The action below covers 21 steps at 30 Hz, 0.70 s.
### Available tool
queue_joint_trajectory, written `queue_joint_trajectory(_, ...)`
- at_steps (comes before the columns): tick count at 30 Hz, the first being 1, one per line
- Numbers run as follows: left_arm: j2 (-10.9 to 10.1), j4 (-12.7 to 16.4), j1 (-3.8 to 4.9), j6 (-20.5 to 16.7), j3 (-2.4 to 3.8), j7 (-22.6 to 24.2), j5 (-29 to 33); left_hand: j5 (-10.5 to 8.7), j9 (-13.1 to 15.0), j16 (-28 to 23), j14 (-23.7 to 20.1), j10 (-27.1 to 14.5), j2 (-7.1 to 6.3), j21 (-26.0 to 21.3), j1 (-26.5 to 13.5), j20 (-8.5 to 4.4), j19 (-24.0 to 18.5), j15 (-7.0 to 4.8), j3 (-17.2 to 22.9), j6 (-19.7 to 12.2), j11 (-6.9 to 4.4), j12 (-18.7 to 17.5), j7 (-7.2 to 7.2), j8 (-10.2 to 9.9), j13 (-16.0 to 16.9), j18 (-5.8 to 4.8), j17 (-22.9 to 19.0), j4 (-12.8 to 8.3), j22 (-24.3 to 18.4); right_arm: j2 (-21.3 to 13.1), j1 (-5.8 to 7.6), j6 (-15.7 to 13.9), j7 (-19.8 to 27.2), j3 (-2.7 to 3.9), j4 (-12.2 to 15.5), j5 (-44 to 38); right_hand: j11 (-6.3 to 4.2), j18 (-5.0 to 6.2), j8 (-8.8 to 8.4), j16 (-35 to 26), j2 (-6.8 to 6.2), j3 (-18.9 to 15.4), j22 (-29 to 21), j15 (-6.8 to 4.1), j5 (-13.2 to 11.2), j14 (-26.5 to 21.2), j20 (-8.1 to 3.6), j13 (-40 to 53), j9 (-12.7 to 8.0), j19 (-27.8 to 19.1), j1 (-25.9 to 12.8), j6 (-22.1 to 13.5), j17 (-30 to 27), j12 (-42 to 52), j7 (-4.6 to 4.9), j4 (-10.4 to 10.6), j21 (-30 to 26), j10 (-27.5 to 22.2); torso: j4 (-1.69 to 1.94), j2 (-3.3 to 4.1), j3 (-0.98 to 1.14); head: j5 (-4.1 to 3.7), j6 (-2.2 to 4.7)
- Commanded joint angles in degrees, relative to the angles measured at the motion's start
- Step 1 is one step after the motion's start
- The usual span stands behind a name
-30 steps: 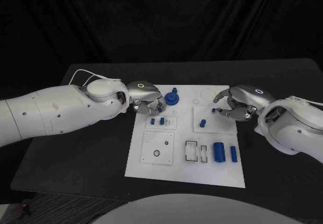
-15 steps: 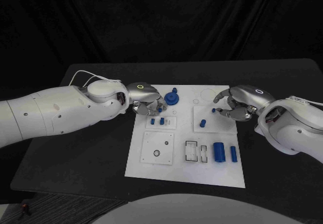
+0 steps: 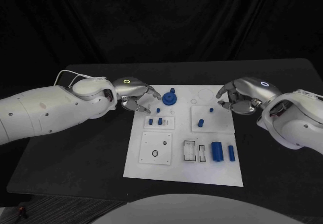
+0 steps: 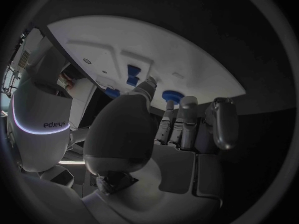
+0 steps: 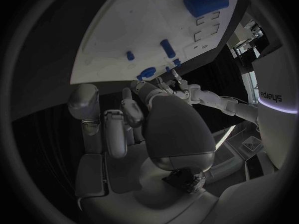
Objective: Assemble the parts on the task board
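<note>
**Q:** How do the two hands stand, and why there?

**A:** The left hand (image 3: pixel 136 95) hangs over the upper left corner of the task board (image 3: pixel 181 179), fingers apart and holding nothing. Its fingertips (image 3: pixel 147 111) point toward 5 o'clock, just beside a small blue peg (image 3: pixel 158 110). The right hand (image 3: pixel 240 97) hangs at the board's upper right edge, fingers loosely curled toward 8 o'clock with nothing visibly between them; whether it counts as closed cannot be told. Judged from this, each hand is staged over its own half of the board, near the small pieces, and neither has a grasp yet.

**Q:** Where are the parts, and how do they point?

**A:** Outward from the left hand: at 3 o'clock of its fingertips the blue gear (image 3: pixel 170 97) lies flat near the board's top edge, a short stub standing just above it. At 5 o'clock two short pegs (image 3: pixel 156 122) sit in a small raised plate. Near the right hand, a small peg (image 3: pixel 210 110) and a longer one (image 3: pixel 200 123) occupy the upper right plate; whether they stand or lie is unclear. Farthest out, in the lower right area, the thick cylinder (image 3: pixel 217 151) and the slim pin (image 3: pixel 231 153) lie side by side, long axes running 12 to 6 o'clock, beside two empty slots (image 3: pixel 196 152).
</note>
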Motion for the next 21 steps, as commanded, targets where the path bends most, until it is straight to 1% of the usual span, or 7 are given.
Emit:
queue_joint_trajectory(1,-0.9,-0.2,1.04,-7.3,0.12,6.3,11.2,-0.06,-0.7,-7.9,-9.6,-1.4,-0.42,-9.1,0.8,0.13,-7.5,0.32,-2.7,0.9,0.14,-0.2,0.4,0.5,-0.8,2.77,-11.1,1.8,6.5,-0.1,1.52,-4.7,1.7,0.06,-0.2,-1.3,-0.03,0.32,-0.56,-0.2,-0.65,0.4,6.0,-0.36,-0.2,4.3,-0.37,-2.1,-0.3,0.1,-0.2,0.5,6.5,-2.2,-0.01,0.1,-0.1,-1.2,0.15,-0.17,-0.21,-0.25,-0.01)
queue_joint_trajectory(5,-2.9,-0.3,2.51,-8.7,0.11,12.0,22.8,0.0,-1.8,-16.5,-18.9,-2.3,0.17,-33.1,-0.5,1.32,-27.2,2.12,-4.3,2.6,0.45,1.4,2.16,0.7,-1.3,6.24,-14.9,1.7,-2.3,-0.1,3.98,-2.9,1.6,0.06,-0.6,-2.5,-0.06,0.45,-2.24,-0.7,-2.32,2.3,5.8,-0.34,-1.6,4.0,-0.41,-24.1,-0.9,-0.3,0.1,1.3,5.6,-26.7,0.15,0.8,-1.5,-13.7,0.16,-0.21,-0.35,-0.9,0.91)
queue_joint_trajectory(10,-5.5,0.8,3.43,-3.6,0.11,22.3,40.8,0.22,-3.4,-32.8,-33.5,-4.6,-2.49,-48.7,-5.0,3.83,-43.7,7.6,-18.3,4.6,0.42,3.7,7.54,0.8,-2.5,3.55,-22.6,2.3,-8.7,0.5,5.8,2.3,1.6,0.06,-1.3,-6.5,1.36,0.74,-3.88,-2.0,-4.44,3.9,5.0,1.05,-3.2,3.1,0.27,-33.2,-1.4,-1.6,0.0,1.2,2.8,-40.2,0.42,1.5,-5.2,-20.7,0.35,-0.34,-0.79,-2.62,1.85)
queue_joint_trajectory(14,-6.8,2.7,3.78,4.9,0.1,27.8,59.0,0.48,-4.7,-46.3,-46.1,-11.0,-7.25,-59.8,-9.0,5.07,-55.3,7.65,-22.3,3.1,-0.09,1.3,6.35,-0.1,-4.8,1.65,-29.1,2.3,-15.0,1.8,6.35,8.0,1.6,0.05,-2.5,-10.3,4.23,1.37,-5.4,-3.3,-6.33,1.4,3.7,2.27,-7.9,2.0,1.81,-40.5,-1.8,-3.3,-0.2,1.0,0.1,-49.5,-1.31,1.8,-10.4,-27.1,0.49,-0.5,-1.12,-3.24,2.53)
queue_joint_trajectory(16,-7.0,3.4,3.85,9.6,0.1,28.5,67.5,0.78,-5.6,-60.2,-59.1,-21.3,-6.84,-66.1,-9.7,6.17,-63.2,7.19,-22.3,0.8,-0.76,-5.7,6.09,-0.2,-10.8,0.31,-39.5,2.4,-18.8,2.7,6.31,10.2,2.0,0.05,-3.2,-11.4,4.81,1.9,-7.75,-4.2,-5.83,-3.6,2.9,2.09,-9.8,1.1,1.84,-44.1,-3.1,-4.3,1.1,-0.5,-1.7,-53.3,-1.92,2.9,-13.5,-31.2,0.54,-0.49,-1.14,-3.36,2.89)
queue_joint_trajectory(19,-7.0,4.0,3.89,15.7,0.09,28.3,77.6,0.28,-11.6,-69.6,-65.4,-28.3,-4.79,-72.6,-11.0,6.73,-72.3,8.36,-20.7,-11.8,-2.7,-11.5,4.31,-1.1,-16.6,0.59,-49.2,2.5,-43.6,3.5,5.76,11.8,3.0,0.04,-4.0,-12.9,5.12,2.59,-11.75,-5.7,-7.98,-12.5,0.9,2.42,-11.2,-0.4,2.21,-51.2,-6.6,-5.7,9.6,-3.4,-4.7,-56.6,-3.78,14.3,-20.0,-35.0,0.64,-0.51,-1.29,-3.54,3.05)
queue_joint_trajectory(21,-6.9,4.3,3.83,18.9,0.08,28.2,82.7,0.0,-14.1,-70.4,-65.7,-30.1,-1.94,-73.1,-12.2,5.89,-74.3,8.47,-18.2,-16.8,-4.69,-13.4,2.64,-1.5,-18.6,1.49,-50.2,2.4,-52.1,4.0,5.19,12.3,4.0,0.04,-4.5,-13.8,5.07,2.61,-11.92,-5.8,-8.02,-12.7,0.8,2.38,-11.4,-0.5,2.22,-51.5,-6.8,-5.7,9.8,-3.6,-5.0,-56.7,-3.83,14.4,-20.4,-35.1,0.72,-0.51,-1.46,-3.58,3.25)
